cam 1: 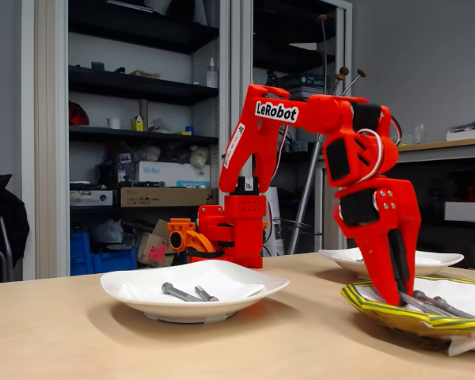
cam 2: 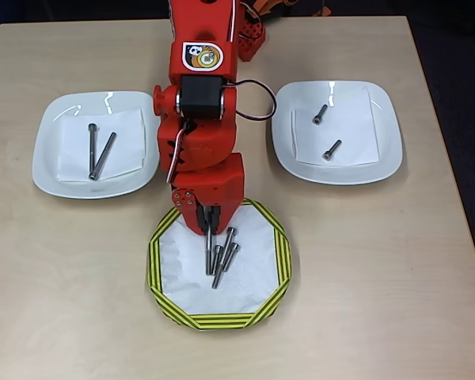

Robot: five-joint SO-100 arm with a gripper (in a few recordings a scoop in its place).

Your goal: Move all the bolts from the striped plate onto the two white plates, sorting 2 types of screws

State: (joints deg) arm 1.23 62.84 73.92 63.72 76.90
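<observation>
The red arm is reaching down over the striped plate (cam 2: 279,253) at the lower centre of the wrist view, its gripper (cam 2: 209,229) hanging with the tips at the upper end of a cluster of bolts (cam 2: 224,255) lying on the plate's white inside. The jaws are standing close together around the top of one long bolt (cam 2: 208,252), though whether they are pinching it cannot be told. Two long screws (cam 2: 97,153) are lying on the left white plate (cam 2: 47,150), and two short screws (cam 2: 325,131) on the right white plate (cam 2: 384,138).
</observation>
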